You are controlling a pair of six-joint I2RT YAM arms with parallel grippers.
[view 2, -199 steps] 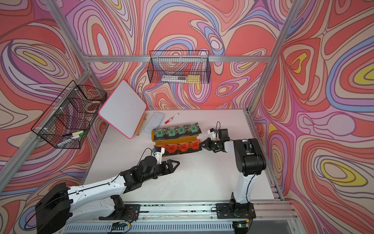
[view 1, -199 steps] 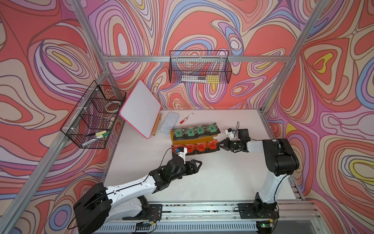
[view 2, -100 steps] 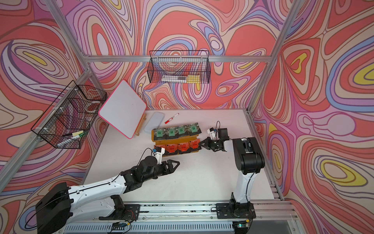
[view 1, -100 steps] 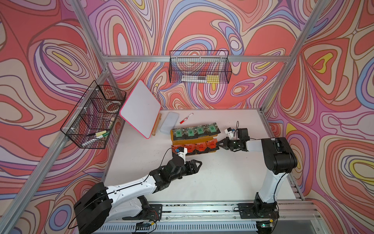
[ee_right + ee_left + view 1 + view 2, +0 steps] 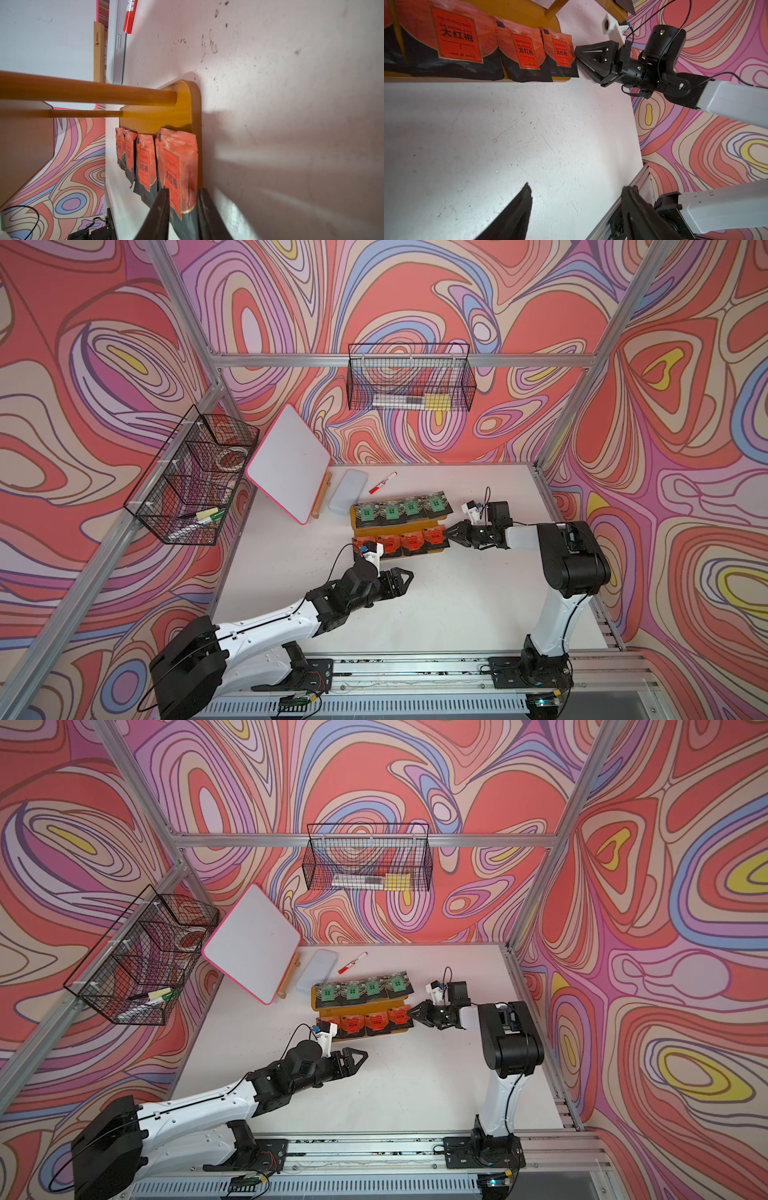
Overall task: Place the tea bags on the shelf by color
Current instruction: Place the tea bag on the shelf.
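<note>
One tea bag (image 5: 182, 166) between tool (image 5: 182, 194) fingers

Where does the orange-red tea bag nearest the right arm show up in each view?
Top views: right end of the lower row of the shelf, in both: orange-red tea bag.
Left wrist: tea bag in front of the right claw.
Right wrist: tea bag between the claw's fingers.
Shared landmark: the right claw tip beside it.
</note>
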